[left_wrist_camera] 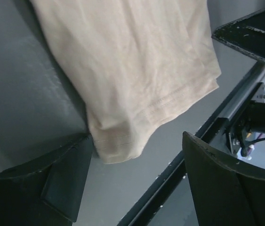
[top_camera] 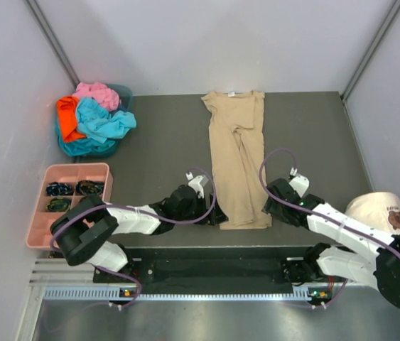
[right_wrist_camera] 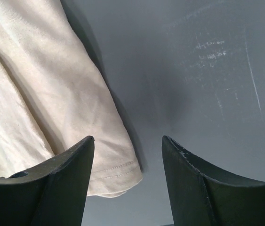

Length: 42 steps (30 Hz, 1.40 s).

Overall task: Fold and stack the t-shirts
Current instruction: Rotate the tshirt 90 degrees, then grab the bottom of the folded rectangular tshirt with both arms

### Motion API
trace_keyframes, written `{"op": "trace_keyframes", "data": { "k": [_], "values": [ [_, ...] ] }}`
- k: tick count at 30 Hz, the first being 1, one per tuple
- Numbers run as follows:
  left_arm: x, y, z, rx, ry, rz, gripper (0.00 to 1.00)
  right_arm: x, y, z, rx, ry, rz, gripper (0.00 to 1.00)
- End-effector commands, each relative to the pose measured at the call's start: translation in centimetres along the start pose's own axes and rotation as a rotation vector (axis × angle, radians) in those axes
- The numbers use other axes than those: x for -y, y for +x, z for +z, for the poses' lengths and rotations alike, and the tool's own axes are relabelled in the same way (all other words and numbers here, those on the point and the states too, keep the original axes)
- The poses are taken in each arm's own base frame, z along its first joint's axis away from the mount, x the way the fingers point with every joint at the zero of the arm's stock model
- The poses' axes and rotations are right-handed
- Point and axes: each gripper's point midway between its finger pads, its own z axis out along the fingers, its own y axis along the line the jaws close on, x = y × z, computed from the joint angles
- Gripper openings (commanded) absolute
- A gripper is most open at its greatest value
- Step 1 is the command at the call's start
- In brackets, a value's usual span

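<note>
From above, the tan shirt [top_camera: 236, 156] runs long and narrow from 12 to 6 o'clock on the table [top_camera: 164, 142], with bare surface on both sides. The other shirts [top_camera: 93, 117] are heaped at 10 o'clock. The left gripper [top_camera: 212, 213] and right gripper [top_camera: 271, 204] reach low to its near corners. In the left wrist view the jaws stand open around the shirt's corner, and in the right wrist view they are open with the hem at 8 o'clock.

Hem corner of tan t-shirt [right_wrist_camera: 52, 94] at left, right gripper [right_wrist_camera: 128, 143] spread apart beside it, grey table [right_wrist_camera: 207, 70]

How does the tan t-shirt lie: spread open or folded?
Partly folded: the tan t-shirt lies flat as a long narrow strip, its sides turned in toward the middle, not yet folded across its length.
</note>
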Motion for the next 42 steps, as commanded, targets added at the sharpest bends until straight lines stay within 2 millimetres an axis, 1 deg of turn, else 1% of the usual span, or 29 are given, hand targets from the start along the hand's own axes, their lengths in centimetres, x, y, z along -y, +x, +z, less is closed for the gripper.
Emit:
{"op": "trace_keyframes", "data": {
  "k": [1,3,5,8,9,15,17,18,21,22,25,26,27,28,29,30,31,32,34,35,36,39,42],
  "values": [
    [-2.1,3.2,0.1,-0.09,-0.072,-0.038,0.75,-0.4,-0.7,-0.3,0.025,-0.029,0.035,0.6],
    [-2.1,3.5,0.2,-0.103,-0.077,-0.031,0.66,-0.4,-0.8,-0.4,0.03,-0.033,0.035,0.6],
    [-2.2,3.8,0.3,-0.119,-0.086,-0.019,0.62,-0.3,-0.7,-0.4,0.032,-0.037,0.036,0.6],
    [-3.0,4.3,0.7,-0.142,-0.118,-0.013,0.58,-0.2,-0.7,-0.5,0.034,-0.037,0.039,0.6],
    [-3.1,4.3,0.8,-0.146,-0.121,-0.011,0.53,-0.1,-0.7,-0.5,0.032,-0.033,0.039,0.6],
    [-3.1,4.3,1.6,-0.163,-0.127,-0.008,0.52,0.4,-0.6,-0.7,0.042,-0.031,0.05,0.6],
    [-2.9,4.2,1.9,-0.167,-0.119,-0.009,0.47,0.6,-0.6,-0.8,0.041,-0.026,0.051,0.6],
    [-2.9,4.3,2.0,-0.173,-0.12,-0.008,0.42,0.8,-0.6,-0.8,0.041,-0.02,0.051,0.6],
    [-3.3,4.6,1.9,-0.193,-0.138,-0.005,0.06,1.0,-0.6,-0.9,0.044,-0.019,0.052,0.6],
    [-3.3,4.6,1.9,-0.198,-0.143,0.0,0.0,0.9,-0.6,-1.0,0.047,-0.024,0.054,0.6],
    [-3.9,4.9,1.2,-0.216,-0.18,0.013,0.0,0.9,-0.6,-0.9,0.048,-0.024,0.054,0.61],
    [-3.5,4.6,0.8,-0.207,-0.176,0.019,0.0,0.8,-0.6,-0.9,0.049,-0.028,0.055,0.6],
    [-4.0,4.9,0.3,-0.222,-0.204,0.021,0.0,0.8,-0.6,-0.9,0.046,-0.028,0.055,0.61],
    [-4.2,4.7,0.1,-0.217,-0.217,0.03,0.0,0.8,-0.5,-0.8,0.044,-0.03,0.056,0.6],
    [-3.8,4.4,-0.4,-0.208,-0.214,0.036,0.0,0.7,-0.5,-0.8,0.042,-0.032,0.055,0.61],
    [-3.9,4.4,-0.8,-0.207,-0.221,0.037,0.0,0.7,-0.4,-0.7,0.038,-0.034,0.055,0.61],
    [-4.3,4.8,-1.3,-0.22,-0.24,0.034,0.0,0.6,-0.3,-0.7,0.036,-0.036,0.054,0.61],
    [-3.9,4.5,-1.8,-0.21,-0.231,0.035,0.0,0.6,-0.2,-0.6,0.03,-0.033,0.051,0.61],
    [-4.2,5.0,-2.6,-0.223,-0.246,0.026,0.0,0.5,-0.1,-0.5,0.026,-0.037,0.05,0.61],
    [-3.7,4.6,-2.9,-0.202,-0.231,0.029,0.0,0.5,0.1,-0.4,0.018,-0.037,0.05,0.61],
    [-4.0,4.9,-3.3,-0.215,-0.245,0.019,0.0,0.3,0.1,-0.3,0.017,-0.044,0.052,0.61],
    [-4.1,5.1,-3.9,-0.212,-0.246,0.012,0.0,0.1,0.6,-0.1,-0.005,-0.053,0.049,0.61],
    [-3.7,5.0,-3.6,-0.214,-0.229,0.013,0.0,-0.5,1.4,0.0,-0.037,-0.081,0.044,0.62]
  ]
}}
